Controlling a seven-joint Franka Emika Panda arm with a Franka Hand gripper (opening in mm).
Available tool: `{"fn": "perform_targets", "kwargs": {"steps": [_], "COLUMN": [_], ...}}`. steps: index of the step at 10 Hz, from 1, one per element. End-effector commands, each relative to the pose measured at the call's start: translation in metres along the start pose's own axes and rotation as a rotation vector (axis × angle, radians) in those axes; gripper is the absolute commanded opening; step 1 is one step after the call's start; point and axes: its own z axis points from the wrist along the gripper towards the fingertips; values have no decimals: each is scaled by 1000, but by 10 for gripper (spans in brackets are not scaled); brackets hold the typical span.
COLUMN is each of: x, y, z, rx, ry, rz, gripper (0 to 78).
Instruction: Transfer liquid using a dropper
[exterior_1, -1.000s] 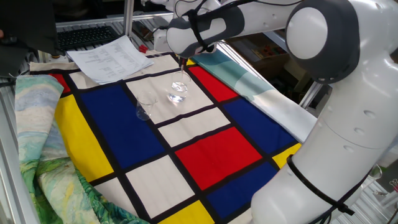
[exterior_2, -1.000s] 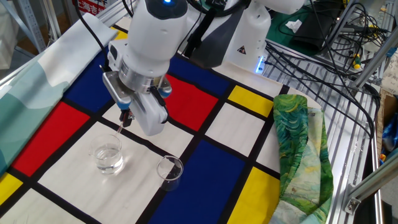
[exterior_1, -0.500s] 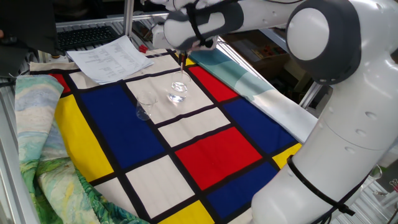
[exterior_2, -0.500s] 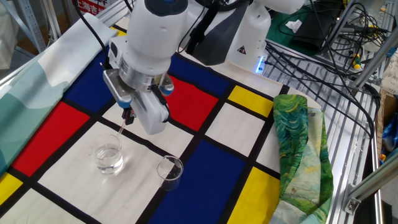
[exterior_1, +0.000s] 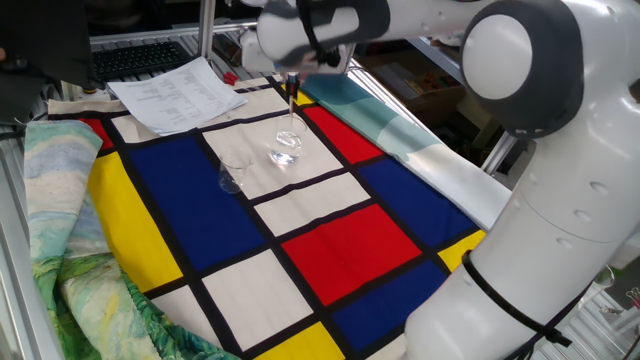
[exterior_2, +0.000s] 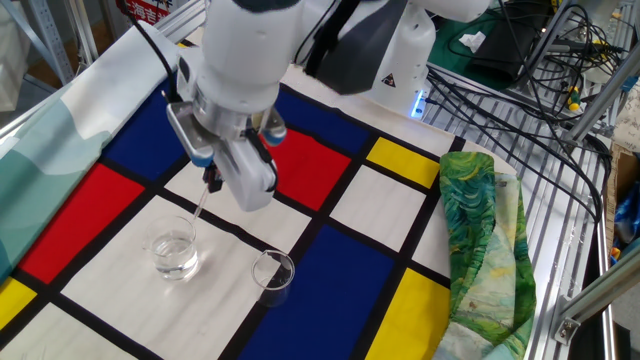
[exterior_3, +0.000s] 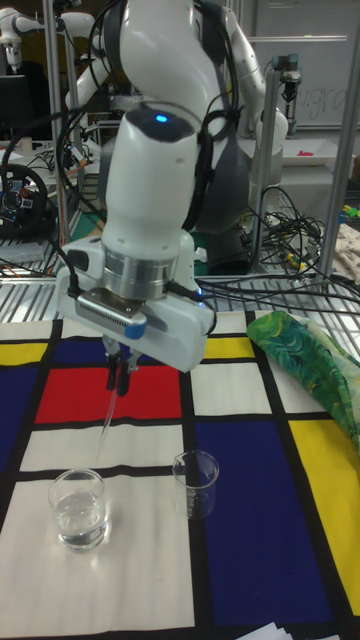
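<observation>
Jaws of the white two-finger gripper (exterior_3: 118, 378) are pinched on the slender clear dropper (exterior_3: 107, 420), suspended above the water-filled glass (exterior_3: 79, 508), at nine o'clock from the empty beaker (exterior_3: 195, 484).

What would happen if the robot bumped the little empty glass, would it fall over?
Probably yes. The empty glass looks small, thin and clear, with nothing inside to weigh it down, so it is likely light. It stands on a cloth, which may grip it a bit, so a knock might tip it rather than slide it. Being round, it could roll once it is down.
</observation>
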Motion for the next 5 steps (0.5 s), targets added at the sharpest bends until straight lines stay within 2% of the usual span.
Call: {"fn": "perform_targets", "kwargs": {"steps": [1,2,3,4,5], "x": [6,6,10,13,15], "y": [9,9,11,13,15], "z": [-22,-23,-27,-30,-31], "rx": [1,-2,-44,-71,-72], "ry": [57,61,98,129,135], "rz": [34,37,64,83,89], "gripper": [13,13,13,13,13]}}
